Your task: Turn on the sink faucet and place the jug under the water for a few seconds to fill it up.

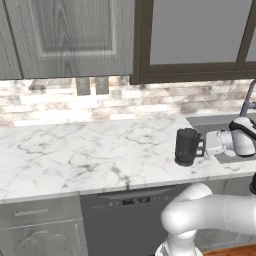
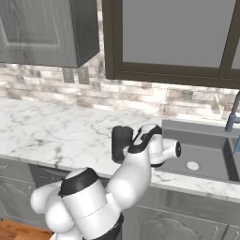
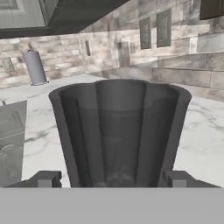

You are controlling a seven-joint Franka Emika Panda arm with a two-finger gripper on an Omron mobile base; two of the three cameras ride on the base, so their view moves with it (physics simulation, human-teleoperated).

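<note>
The dark grey jug [image 1: 186,146] stands upright on the marble counter [image 1: 75,150], just left of the sink [image 1: 215,124]. My gripper [image 1: 198,146] reaches in from the right and is open at the jug's side. In the hand view the jug [image 3: 118,127] sits between the two fingertips [image 3: 43,179], which stand wide apart, clear of its walls. From the right base view my arm partly hides the jug [image 2: 120,140], which is left of the sink [image 2: 206,140]. The faucet [image 2: 233,115] rises at the far right, with a thin light-blue water line [image 2: 236,146] under it. The jug rests on the counter.
Wall cabinets [image 1: 75,35] hang over the counter, and a brick backsplash [image 1: 60,100] carries two outlets [image 1: 92,86]. A dishwasher front [image 1: 130,220] is below the counter edge. A grey cylinder [image 3: 35,66] stands far off in the hand view.
</note>
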